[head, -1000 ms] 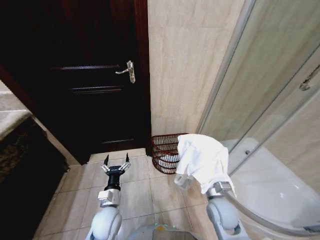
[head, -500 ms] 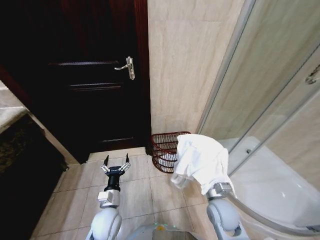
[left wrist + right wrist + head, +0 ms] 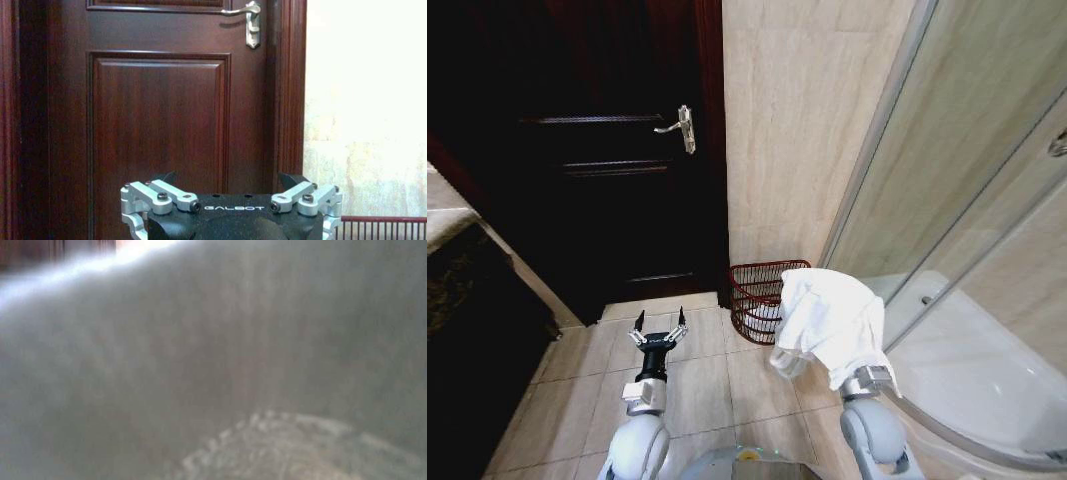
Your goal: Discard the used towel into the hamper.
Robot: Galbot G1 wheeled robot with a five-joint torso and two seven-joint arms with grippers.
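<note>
The used towel (image 3: 832, 325), white and bunched, hangs over my raised right arm just above its wrist (image 3: 867, 380). It covers the right gripper, which holds it up. Up close in the right wrist view, the towel (image 3: 213, 360) is pale cloth. The hamper (image 3: 755, 295), a dark reddish-brown open-weave basket, stands on the floor against the beige wall. It is just beyond and left of the towel, which overlaps its right side. Its rim (image 3: 380, 227) also shows low in the left wrist view. My left gripper (image 3: 659, 322) is open and empty over the floor tiles, pointing at the door; from the left wrist it (image 3: 228, 177) shows the same.
A dark wooden door (image 3: 617, 180) with a silver handle (image 3: 683, 128) is straight ahead on the left. A glass shower enclosure (image 3: 967, 200) with a white curved base (image 3: 967, 370) closes off the right. Beige floor tiles (image 3: 697, 380) lie between, and a dark cabinet (image 3: 467, 330) stands at far left.
The whole head view has shifted a little, so the camera moved. Both arms and the towel keep the same pose.
</note>
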